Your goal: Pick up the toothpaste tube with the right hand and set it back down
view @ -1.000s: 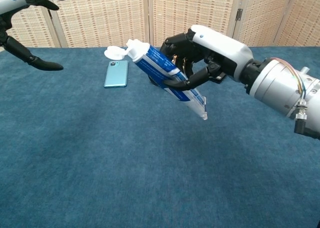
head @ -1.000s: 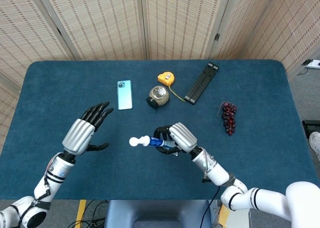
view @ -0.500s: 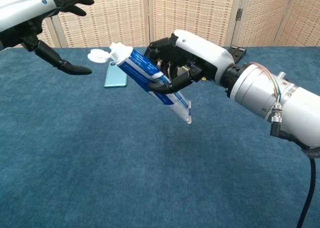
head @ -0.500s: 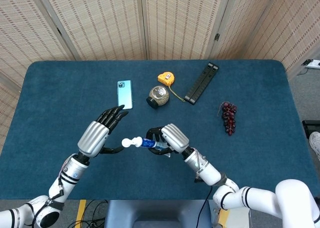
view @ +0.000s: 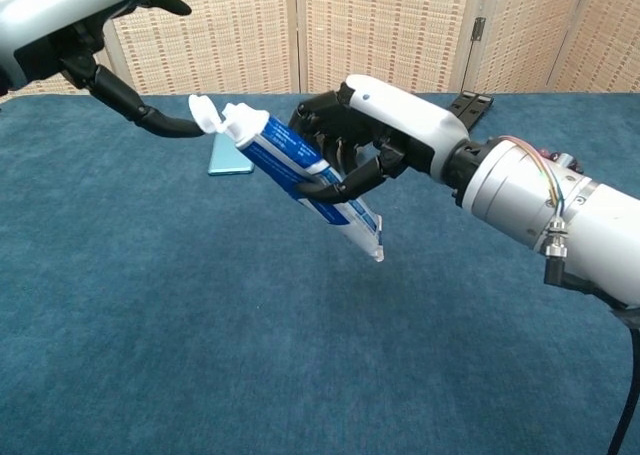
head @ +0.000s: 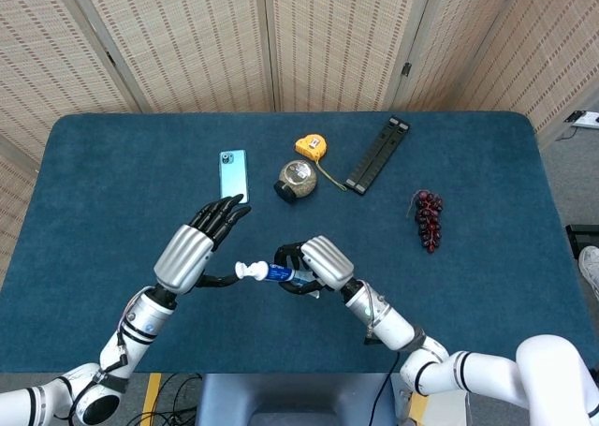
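My right hand (head: 314, 260) (view: 365, 145) grips a blue and white toothpaste tube (head: 276, 272) (view: 300, 170) in the air above the table, white cap (head: 243, 271) (view: 205, 114) pointing left and up, flat crimped end hanging down to the right. My left hand (head: 197, 248) (view: 70, 15) is open with fingers spread, just left of the cap. In the chest view its thumb reaches the cap's flip lid; whether it touches cannot be told.
On the blue table (head: 103, 183) lie a teal phone (head: 233, 176) (view: 231, 153), a round jar (head: 296, 179), a yellow tape measure (head: 312, 147), a black bar (head: 377, 154) and dark grapes (head: 428, 219). Folding screens stand behind.
My left hand moved right and closer to the tube's cap. The right hand with the tube shifted slightly left and stayed lifted.
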